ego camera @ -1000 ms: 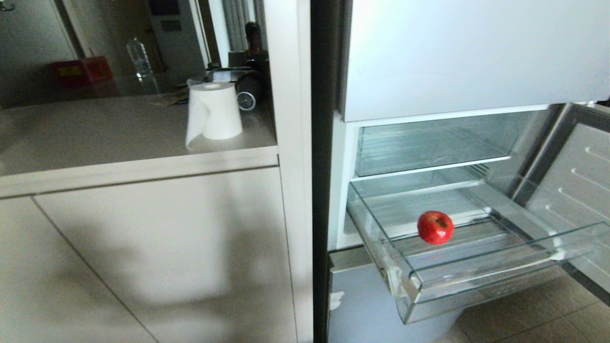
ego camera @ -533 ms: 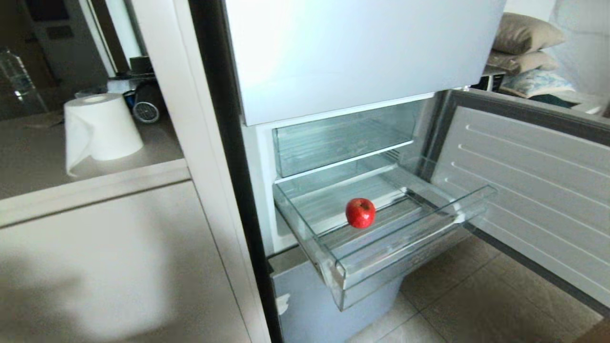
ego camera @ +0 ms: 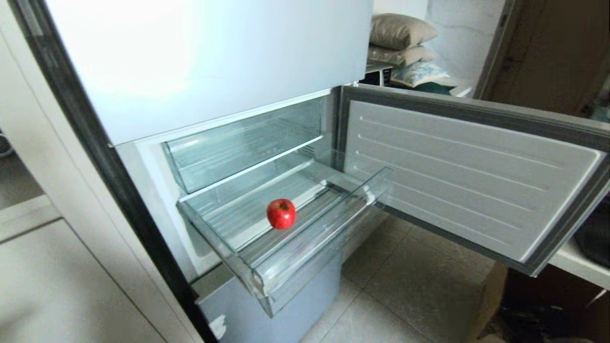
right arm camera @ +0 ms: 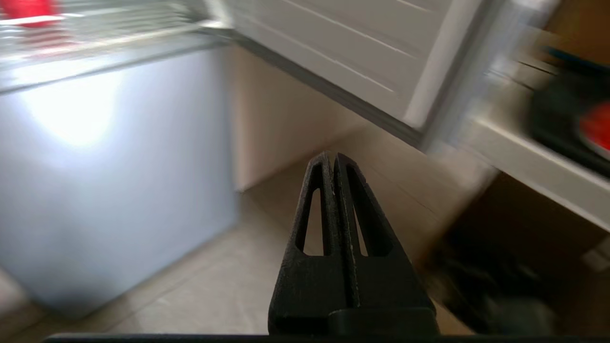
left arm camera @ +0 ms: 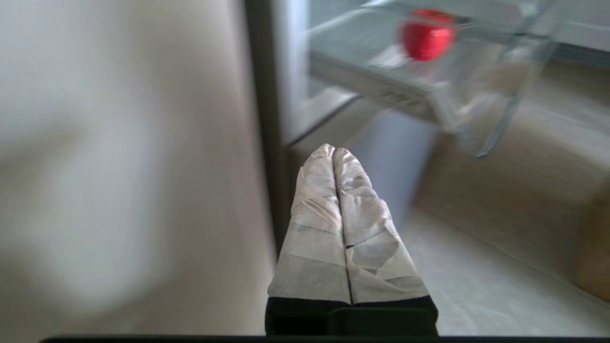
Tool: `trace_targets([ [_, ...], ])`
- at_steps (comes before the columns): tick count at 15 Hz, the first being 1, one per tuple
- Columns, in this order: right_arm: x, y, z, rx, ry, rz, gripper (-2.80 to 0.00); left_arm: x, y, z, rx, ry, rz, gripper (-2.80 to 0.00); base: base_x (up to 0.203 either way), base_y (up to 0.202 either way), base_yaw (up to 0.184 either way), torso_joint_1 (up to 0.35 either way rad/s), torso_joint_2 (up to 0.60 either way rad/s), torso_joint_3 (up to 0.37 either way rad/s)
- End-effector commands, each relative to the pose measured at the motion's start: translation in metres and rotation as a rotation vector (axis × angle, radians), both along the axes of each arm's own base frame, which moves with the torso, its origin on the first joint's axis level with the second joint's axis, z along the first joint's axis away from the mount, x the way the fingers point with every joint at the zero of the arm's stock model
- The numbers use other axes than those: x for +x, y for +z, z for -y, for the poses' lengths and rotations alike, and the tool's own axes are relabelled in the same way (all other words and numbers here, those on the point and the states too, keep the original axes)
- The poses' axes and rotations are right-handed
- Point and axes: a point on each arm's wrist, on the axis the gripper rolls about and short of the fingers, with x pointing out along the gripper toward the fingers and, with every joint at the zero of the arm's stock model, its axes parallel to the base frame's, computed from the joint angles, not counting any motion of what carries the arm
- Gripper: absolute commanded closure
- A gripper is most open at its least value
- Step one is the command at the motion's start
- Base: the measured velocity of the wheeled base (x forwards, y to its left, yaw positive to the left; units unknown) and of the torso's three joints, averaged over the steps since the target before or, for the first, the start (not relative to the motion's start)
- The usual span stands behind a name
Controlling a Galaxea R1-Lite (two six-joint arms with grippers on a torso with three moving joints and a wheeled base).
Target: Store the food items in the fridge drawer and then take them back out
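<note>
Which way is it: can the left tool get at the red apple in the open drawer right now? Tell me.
Probably yes. The red apple sits alone in the pulled-out fridge drawer, open from above. The left tool hangs shut, low beside the fridge, below drawer level, so it must rise over the front lip and open.

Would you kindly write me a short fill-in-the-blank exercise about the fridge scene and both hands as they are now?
1. The red apple rests inside the clear ____, which is pulled out.
2. The fridge door beside it stands ____.
3. The left hand, wrapped in pale tape, is ____ and holds nothing.
4. The right hand is coloured ____.

Missing words: drawer; open; shut; black
</note>
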Motion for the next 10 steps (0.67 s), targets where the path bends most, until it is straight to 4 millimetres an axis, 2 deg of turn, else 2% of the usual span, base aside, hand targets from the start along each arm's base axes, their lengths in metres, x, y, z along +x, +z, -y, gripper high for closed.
trace_targets([
  [1,0.000,0.000,0.000,0.015,0.000,0.001,0.00,0.000,0.000,0.000,0.000,0.000,0.000,0.00,-0.001,0.008,-0.167,-0.001,0.00,0.006],
  [4,0.002,0.008,0.001,0.075,-0.051,-0.008,0.00,0.000,0.000,0.000,0.000,0.000,0.000,0.00,0.000,0.005,-0.102,0.004,0.00,0.001],
  [6,0.014,0.037,0.003,0.174,-0.172,-0.066,0.00,0.000,0.000,0.000,0.000,0.000,0.000,0.00,0.000,0.000,0.000,0.000,0.00,0.000],
  [8,0.038,0.064,0.006,0.281,-0.329,-0.159,0.00,0.000,0.000,0.000,0.000,0.000,0.000,0.00,0.000,0.000,0.000,0.000,0.00,0.000],
  [10,0.068,0.075,0.015,0.363,-0.443,-0.264,0.00,0.000,0.000,0.000,0.000,0.000,0.000,0.00,0.000,0.000,0.000,0.000,0.00,0.000],
])
